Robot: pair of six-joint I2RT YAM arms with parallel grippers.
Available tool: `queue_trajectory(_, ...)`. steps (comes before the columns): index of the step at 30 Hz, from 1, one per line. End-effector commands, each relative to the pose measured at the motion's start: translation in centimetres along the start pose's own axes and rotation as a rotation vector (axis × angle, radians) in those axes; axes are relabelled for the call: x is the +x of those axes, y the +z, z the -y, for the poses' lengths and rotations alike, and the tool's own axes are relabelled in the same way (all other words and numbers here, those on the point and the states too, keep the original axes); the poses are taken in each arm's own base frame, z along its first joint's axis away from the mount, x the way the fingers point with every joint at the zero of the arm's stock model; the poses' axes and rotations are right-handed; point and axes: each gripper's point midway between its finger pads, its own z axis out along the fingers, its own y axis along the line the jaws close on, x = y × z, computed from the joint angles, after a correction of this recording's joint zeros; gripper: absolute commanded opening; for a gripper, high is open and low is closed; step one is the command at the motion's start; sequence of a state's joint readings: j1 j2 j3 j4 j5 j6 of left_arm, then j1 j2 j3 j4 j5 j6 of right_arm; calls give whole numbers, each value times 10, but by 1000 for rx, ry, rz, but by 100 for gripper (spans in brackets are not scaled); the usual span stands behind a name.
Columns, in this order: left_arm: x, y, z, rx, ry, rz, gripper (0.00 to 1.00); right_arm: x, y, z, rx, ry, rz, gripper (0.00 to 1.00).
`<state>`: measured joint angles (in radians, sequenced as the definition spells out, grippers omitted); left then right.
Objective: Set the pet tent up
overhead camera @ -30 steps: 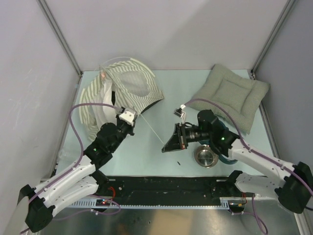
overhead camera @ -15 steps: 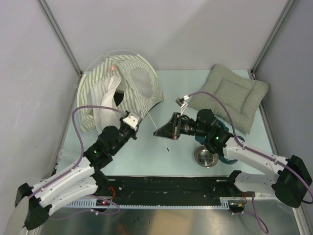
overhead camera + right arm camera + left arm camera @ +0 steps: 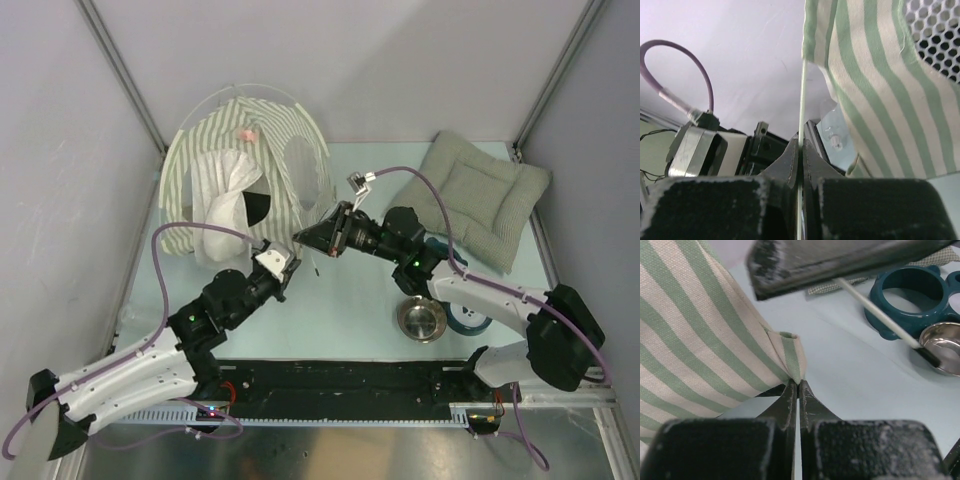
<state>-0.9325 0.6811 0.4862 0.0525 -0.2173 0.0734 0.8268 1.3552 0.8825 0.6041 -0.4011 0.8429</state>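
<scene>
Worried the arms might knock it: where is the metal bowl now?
In the top view the metal bowl sits right of centre near the table's near edge, beside the teal ring holder.

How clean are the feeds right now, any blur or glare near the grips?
Left wrist: pet tent stripes sharp at the closed jaws, near foreground blurred, glare on the steel bowl. Right wrist: pole and mesh window crisp, dark foreground soft. Top external: even light, soft shadows.

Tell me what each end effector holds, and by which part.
Left end effector: tent, by a corner loop. Right end effector: pole, by its shaft.
</scene>
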Motion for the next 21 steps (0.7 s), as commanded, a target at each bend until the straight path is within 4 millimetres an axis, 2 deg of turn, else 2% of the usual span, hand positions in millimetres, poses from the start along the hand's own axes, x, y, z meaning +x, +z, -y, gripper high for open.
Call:
queue_trajectory(1, 32, -10, 23, 82, -29, -113, 0, -81, 13, -50, -141, -162, 250, 0)
queue_trajectory(21, 50, -13, 42, 133, -30, -171, 0, -101, 46, -13, -53, -257, 294, 0)
